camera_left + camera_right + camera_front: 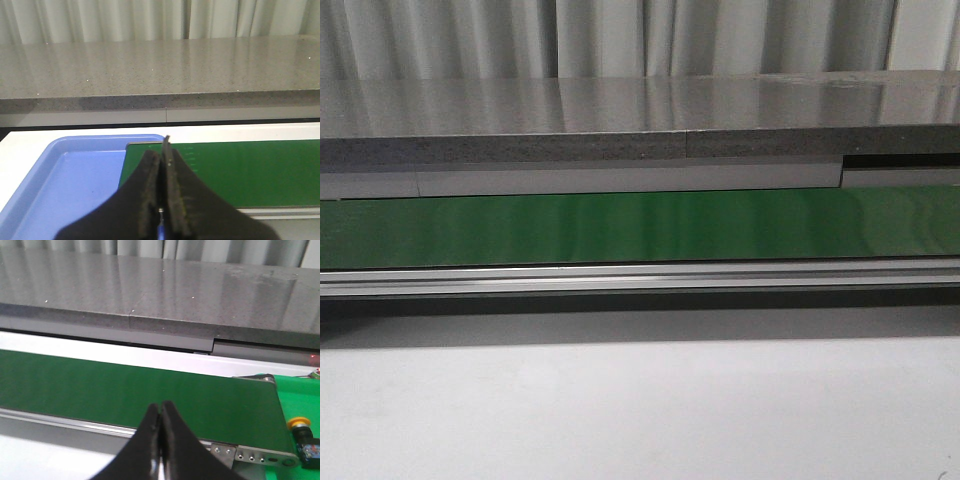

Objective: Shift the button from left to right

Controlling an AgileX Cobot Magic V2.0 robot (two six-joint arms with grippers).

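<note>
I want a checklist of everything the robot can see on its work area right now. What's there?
Surface: green conveyor belt with a metal rail along its near edge; pale table in front.
Job's things: the button, yellow cap on a black body, sits just past the belt's end on a brighter green surface, seen only in the right wrist view.
Clutter: blue tray beside the belt's other end; nothing seen in the part that shows.
Grippers: left pincer shut, holding nothing; right pincer shut, holding nothing.
Cables: nothing seen.
Surroundings: grey speckled counter behind the belt, pale curtains beyond.
</note>
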